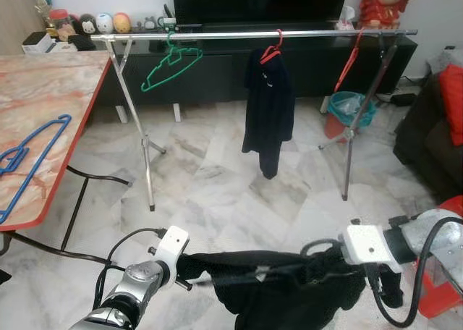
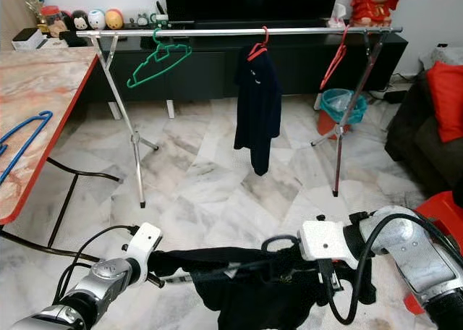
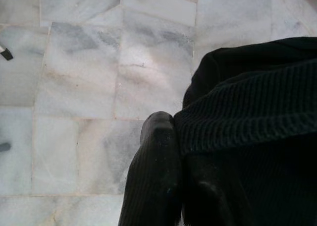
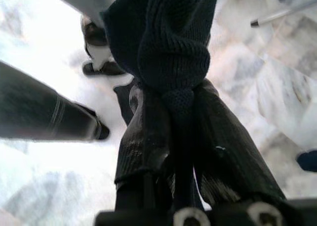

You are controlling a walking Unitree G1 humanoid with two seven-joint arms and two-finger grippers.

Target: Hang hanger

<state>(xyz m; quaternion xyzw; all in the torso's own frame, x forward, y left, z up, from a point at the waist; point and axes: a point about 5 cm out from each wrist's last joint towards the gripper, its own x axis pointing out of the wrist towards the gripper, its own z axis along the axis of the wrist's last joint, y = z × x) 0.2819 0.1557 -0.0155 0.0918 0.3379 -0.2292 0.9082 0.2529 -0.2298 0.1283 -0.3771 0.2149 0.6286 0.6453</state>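
Note:
I hold a black knitted garment stretched low in front of me between both grippers. My left gripper is shut on its left end; the left wrist view shows a finger pressed against the ribbed cloth. My right gripper is shut on the right end, with the knit bunched between its fingers. Ahead stands a silver clothes rail. On it hang an empty green hanger, a dark garment on a red hanger, and another red hanger. A blue hanger lies on the table.
A marble-topped table with a red edge is at my left. A teal bin stands behind the rail, and a dark sofa is on the right. A red object is by my right arm. Marble floor lies between me and the rail.

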